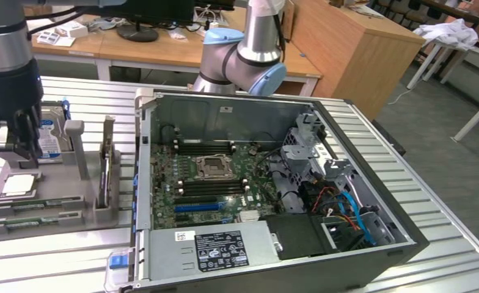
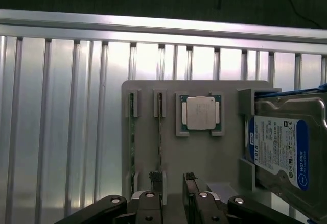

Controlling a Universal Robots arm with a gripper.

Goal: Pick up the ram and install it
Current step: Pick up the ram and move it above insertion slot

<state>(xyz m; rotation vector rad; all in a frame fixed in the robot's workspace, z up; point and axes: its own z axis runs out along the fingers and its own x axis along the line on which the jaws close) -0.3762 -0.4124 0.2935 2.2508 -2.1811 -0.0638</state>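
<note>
Wrist view: the black two-fingered hand (image 2: 172,182) hangs spread and empty over the grey plastic parts holder (image 2: 204,157). One fingertip (image 2: 155,179) sits just beside the thin green ram stick (image 2: 160,127), seen edge-on, standing in its slot. A second green stick (image 2: 132,127) stands parallel. Past the holder's far edge, the bare ribbed aluminium worktop (image 2: 61,106) runs open to its rail.

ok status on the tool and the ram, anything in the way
Tool open, empty, over the grey holder. Ram on edge in its holder slot, not gripped. Nothing between tool and ram.
</note>
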